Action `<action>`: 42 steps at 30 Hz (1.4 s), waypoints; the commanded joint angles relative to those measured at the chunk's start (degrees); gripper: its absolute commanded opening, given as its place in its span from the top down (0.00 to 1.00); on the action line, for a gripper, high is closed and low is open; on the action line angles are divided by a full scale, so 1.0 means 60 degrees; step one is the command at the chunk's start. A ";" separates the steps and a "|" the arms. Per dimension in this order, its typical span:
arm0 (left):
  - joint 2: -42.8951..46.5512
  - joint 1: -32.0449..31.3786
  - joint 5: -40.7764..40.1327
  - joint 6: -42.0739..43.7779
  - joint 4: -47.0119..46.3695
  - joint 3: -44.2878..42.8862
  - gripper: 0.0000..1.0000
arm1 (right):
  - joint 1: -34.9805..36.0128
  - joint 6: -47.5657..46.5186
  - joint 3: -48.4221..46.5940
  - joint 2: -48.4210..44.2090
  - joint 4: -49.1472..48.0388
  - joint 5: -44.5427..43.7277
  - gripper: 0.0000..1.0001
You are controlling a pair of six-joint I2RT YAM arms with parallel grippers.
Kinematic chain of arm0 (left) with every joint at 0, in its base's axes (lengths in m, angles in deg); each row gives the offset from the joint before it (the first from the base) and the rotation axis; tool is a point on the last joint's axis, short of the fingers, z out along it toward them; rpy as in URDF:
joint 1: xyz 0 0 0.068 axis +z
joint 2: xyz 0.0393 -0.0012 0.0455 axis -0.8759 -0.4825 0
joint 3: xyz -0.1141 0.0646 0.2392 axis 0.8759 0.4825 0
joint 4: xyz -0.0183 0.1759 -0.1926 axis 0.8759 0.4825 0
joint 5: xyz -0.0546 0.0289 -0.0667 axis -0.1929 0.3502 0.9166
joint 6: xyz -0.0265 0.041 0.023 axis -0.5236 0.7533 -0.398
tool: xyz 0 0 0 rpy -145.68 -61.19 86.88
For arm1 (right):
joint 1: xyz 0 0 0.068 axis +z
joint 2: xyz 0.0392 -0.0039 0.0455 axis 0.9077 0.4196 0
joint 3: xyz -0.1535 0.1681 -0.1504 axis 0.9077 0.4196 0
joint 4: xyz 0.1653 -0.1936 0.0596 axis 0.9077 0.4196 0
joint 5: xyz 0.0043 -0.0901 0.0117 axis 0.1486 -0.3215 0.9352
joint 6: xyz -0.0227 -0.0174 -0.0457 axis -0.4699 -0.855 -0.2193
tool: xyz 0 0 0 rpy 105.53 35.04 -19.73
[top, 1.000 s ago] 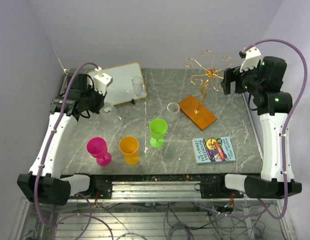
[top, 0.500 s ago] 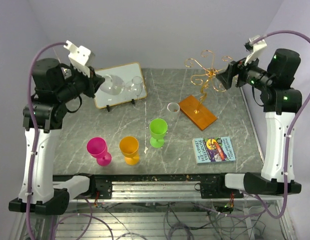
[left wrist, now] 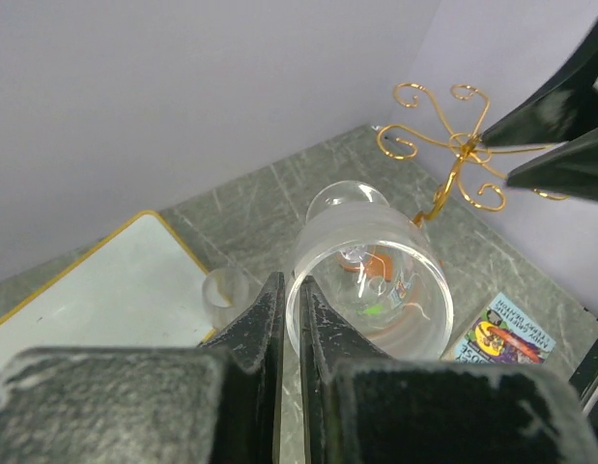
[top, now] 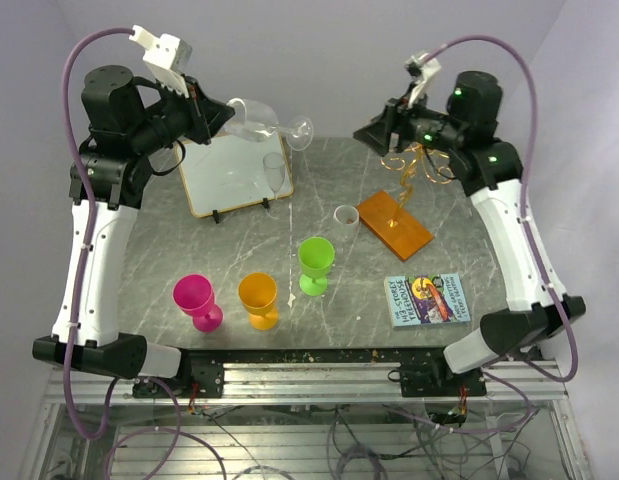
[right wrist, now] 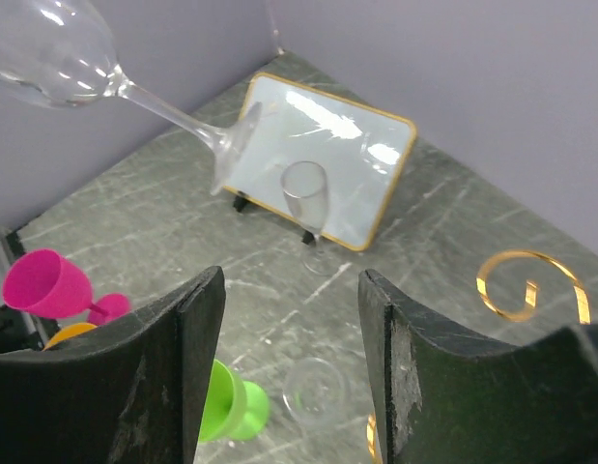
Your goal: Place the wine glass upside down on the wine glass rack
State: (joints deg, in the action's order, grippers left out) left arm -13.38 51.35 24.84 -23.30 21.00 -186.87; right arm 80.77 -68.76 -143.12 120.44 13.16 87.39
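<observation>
My left gripper is raised high at the back left and is shut on the rim of the clear wine glass. The glass lies roughly level in the air, with its foot pointing right toward the rack. In the left wrist view the fingers pinch the glass wall. The wine glass rack is gold wire on an orange base at the back right; it also shows in the left wrist view. My right gripper is open and empty, in the air just left of the rack's top. The right wrist view shows the held glass at the upper left.
A white board stands at the back left with a clear flute beside it. A small clear cup, a green cup, an orange cup and a magenta cup stand mid-table. A book lies at the front right.
My left arm has lifted the wine glass higher and rightward, tipping it level. My right arm has swung up and left, over the rack.
</observation>
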 commanded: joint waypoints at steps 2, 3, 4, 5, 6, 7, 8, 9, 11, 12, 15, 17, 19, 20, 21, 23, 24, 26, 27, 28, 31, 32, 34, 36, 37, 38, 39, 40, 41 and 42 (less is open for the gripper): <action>0.0077 -0.0138 0.0417 -0.0567 -0.1412 -0.0448 0.93 | 0.1288 0.1008 0.0129 0.0446 -0.1550 -0.1136 0.43; 0.0093 -0.0139 0.0408 -0.0527 -0.1470 -0.0425 0.93 | 0.1433 0.1104 0.0096 0.0566 -0.1618 -0.1371 0.43; 0.0115 -0.0151 0.0425 -0.0511 -0.1556 -0.0382 0.93 | 0.1502 0.1289 0.0066 0.0692 -0.1667 -0.1479 0.43; 0.0156 -0.0164 0.0459 -0.0506 -0.1636 -0.0321 0.93 | 0.1539 0.1488 0.0070 0.0803 -0.1798 -0.1449 0.43; 0.0189 -0.0178 0.0501 -0.0490 -0.1705 -0.0262 0.93 | 0.1587 0.1651 0.0098 0.0916 -0.1910 -0.1302 0.43; 0.0199 -0.0189 0.0517 -0.0488 -0.1713 -0.0246 0.93 | 0.1670 0.1770 0.0092 0.1029 -0.1982 -0.1152 0.43; 0.0200 -0.0196 0.0523 -0.0504 -0.1729 -0.0236 0.93 | 0.1776 0.1851 0.0077 0.1144 -0.2037 -0.1042 0.43; 0.0207 -0.0208 0.0526 -0.0510 -0.1744 -0.0219 0.93 | 0.1893 0.1914 0.0086 0.1221 -0.2075 -0.1008 0.43; 0.0228 -0.0212 0.0577 -0.0525 -0.1825 -0.0173 0.93 | 0.2066 0.2021 0.0118 0.1359 -0.2155 -0.1057 0.43; 0.0242 -0.0212 0.0587 -0.0544 -0.1860 -0.0158 0.93 | 0.2074 0.2087 0.0098 0.1441 -0.2181 -0.1092 0.43; 0.0251 -0.0226 0.0667 -0.0615 -0.1924 -0.0148 0.93 | 0.2076 0.2270 0.0019 0.1572 -0.2274 -0.1175 0.45; 0.0286 -0.0227 0.0715 -0.0665 -0.2002 -0.0086 0.93 | 0.2077 0.2355 -0.0015 0.1627 -0.2342 -0.1269 0.48; 0.0327 -0.0235 0.0714 -0.0745 -0.2067 0.0005 0.93 | 0.2070 0.2414 0.0001 0.1616 -0.2394 -0.1339 0.54; 0.0342 -0.0233 0.0722 -0.0756 -0.2081 0.0042 0.93 | 0.2076 0.2437 0.0033 0.1598 -0.2414 -0.1333 0.55; 0.0357 -0.0240 0.0743 -0.0785 -0.2112 0.0092 0.93 | 0.2077 0.2445 0.0062 0.1578 -0.2461 -0.1313 0.57; 0.0386 -0.0237 0.0746 -0.0822 -0.2158 0.0168 0.93 | 0.2077 0.2499 0.0089 0.1551 -0.2492 -0.1264 0.58; 0.0390 -0.0241 0.0731 -0.0835 -0.2173 0.0204 0.93 | 0.2074 0.2504 0.0082 0.1550 -0.2502 -0.1246 0.59; 0.0403 -0.0240 0.0694 -0.0846 -0.2176 0.0257 0.93 | 0.2076 0.2503 0.0061 0.1528 -0.2539 -0.1104 0.59; 0.0418 -0.0237 0.0699 -0.0848 -0.2180 0.0288 0.93 | 0.2075 0.2504 0.0060 0.1516 -0.2573 -0.1027 0.59; 0.0432 -0.0241 0.0702 -0.0864 -0.2201 0.0308 0.93 | 0.2077 0.2525 0.0060 0.1509 -0.2580 -0.1006 0.59; 0.0469 -0.0241 0.0731 -0.0877 -0.2213 0.0422 0.93 | 0.2077 0.2577 -0.0004 0.1523 -0.2595 -0.1030 0.62; 0.0495 -0.0241 0.0724 -0.0861 -0.2200 0.0453 0.93 | 0.2077 0.2589 -0.0010 0.1528 -0.2597 -0.1021 0.63; 0.0534 -0.0241 0.0715 -0.0827 -0.2178 0.0512 0.93 | 0.2077 0.2626 0.0045 0.1487 -0.2621 -0.0992 0.67; 0.0573 -0.0241 0.0745 -0.0812 -0.2163 0.0581 0.93 | 0.2077 0.2659 0.0147 0.1439 -0.2681 -0.1001 0.71; 0.0580 -0.0241 0.0749 -0.0818 -0.2170 0.0608 0.93 | 0.2077 0.2676 0.0194 0.1420 -0.2688 -0.1010 0.74; 0.0594 -0.0241 0.0776 -0.0837 -0.2187 0.0638 0.93 | 0.2077 0.2689 0.0223 0.1412 -0.2704 -0.1037 0.76; 0.0606 -0.0241 0.0789 -0.0845 -0.2195 0.0669 0.93 | 0.2077 0.2705 0.0234 0.1416 -0.2715 -0.1057 0.79; 0.0617 -0.0241 0.0818 -0.0858 -0.2205 0.0698 0.93 | 0.2077 0.2707 0.0248 0.1416 -0.2718 -0.1063 0.83; 0.0622 -0.0241 0.0839 -0.0862 -0.2219 0.0728 0.93 | 0.2074 0.2702 0.0250 0.1405 -0.2719 -0.1069 0.88; 0.0648 -0.0241 0.0858 -0.0862 -0.2213 0.0768 0.93 | 0.2077 0.2685 0.0238 0.1409 -0.2722 -0.1076 0.94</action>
State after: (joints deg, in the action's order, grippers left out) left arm -11.70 50.41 27.97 -27.34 12.04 -182.80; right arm 93.18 -52.91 -142.07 130.36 -1.31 80.76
